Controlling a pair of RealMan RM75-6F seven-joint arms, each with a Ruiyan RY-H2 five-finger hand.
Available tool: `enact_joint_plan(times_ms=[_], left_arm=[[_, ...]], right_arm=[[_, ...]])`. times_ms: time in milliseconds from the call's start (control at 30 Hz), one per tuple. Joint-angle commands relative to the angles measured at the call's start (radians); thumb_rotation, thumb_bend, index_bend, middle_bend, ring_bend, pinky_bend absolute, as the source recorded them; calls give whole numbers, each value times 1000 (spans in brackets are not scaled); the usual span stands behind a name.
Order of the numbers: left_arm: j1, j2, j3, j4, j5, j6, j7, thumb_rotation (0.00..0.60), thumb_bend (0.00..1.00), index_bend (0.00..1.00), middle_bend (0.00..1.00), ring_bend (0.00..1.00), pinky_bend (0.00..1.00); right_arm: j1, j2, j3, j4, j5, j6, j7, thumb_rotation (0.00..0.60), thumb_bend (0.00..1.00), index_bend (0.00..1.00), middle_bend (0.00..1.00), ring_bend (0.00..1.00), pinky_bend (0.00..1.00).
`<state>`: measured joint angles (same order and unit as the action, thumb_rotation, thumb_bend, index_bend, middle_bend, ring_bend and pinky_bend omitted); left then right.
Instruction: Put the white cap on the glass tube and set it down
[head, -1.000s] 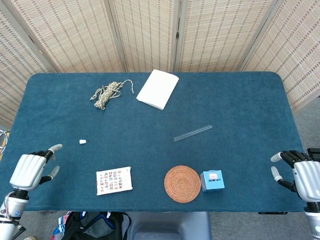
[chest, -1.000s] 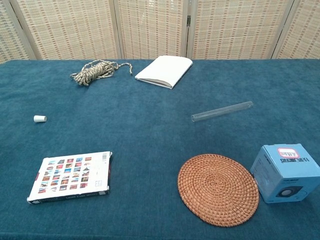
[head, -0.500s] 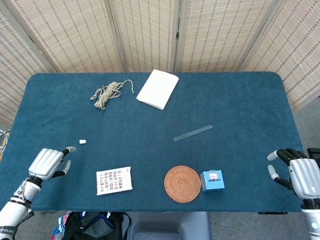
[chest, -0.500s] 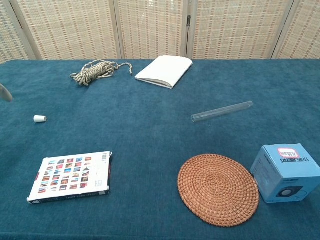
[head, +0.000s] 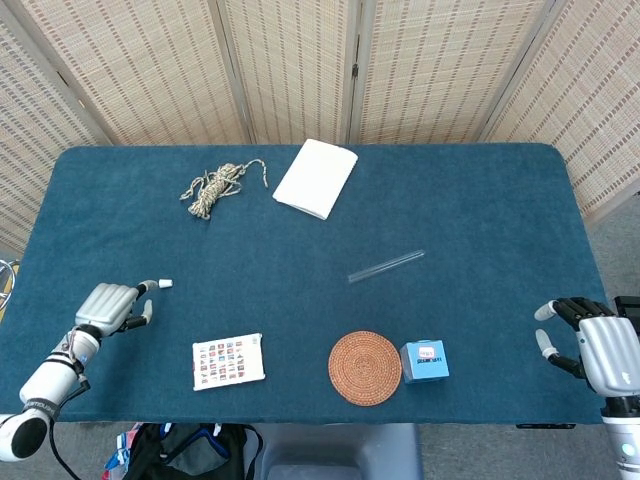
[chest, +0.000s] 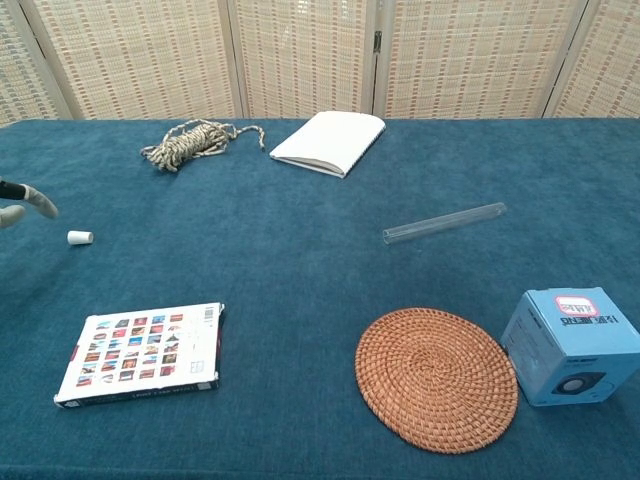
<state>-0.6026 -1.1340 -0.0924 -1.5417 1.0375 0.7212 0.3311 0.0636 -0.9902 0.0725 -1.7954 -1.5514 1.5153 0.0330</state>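
From the head view, my left hand (head: 108, 306) hovers just beside the cap (head: 165, 284), fingers apart and empty; the tube (head: 386, 266) lies mid-table, and my right hand (head: 590, 341) waits open at the table (head: 480, 200) edge. From the chest view, my left fingers (chest: 30, 198) reach near the cap (chest: 79, 237); the tube (chest: 444, 223) lies well apart.
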Motion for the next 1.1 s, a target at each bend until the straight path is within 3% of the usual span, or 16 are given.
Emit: enact_joint_plan(times_ms=[33,433,1100], left_arm=[[-32,-28,14,48,-60,-35,28,74,611,161,1000,1000,1000],[-95,-84,56,138,-184,-87,53,78,611,161,1000,1000,1000],[-155,-138,104,215,-268,-91,82,86,611,156,1000,1000,1000]], right_arm=[[1,0,0,0,3,-2,0,600,353,470,464,371,404],[-1,-3,-3,7,8,-1,6,600,353,470,464,371,404],[-5,-1,-6,0,18,-6,-3,600,354,470,464,371,404]])
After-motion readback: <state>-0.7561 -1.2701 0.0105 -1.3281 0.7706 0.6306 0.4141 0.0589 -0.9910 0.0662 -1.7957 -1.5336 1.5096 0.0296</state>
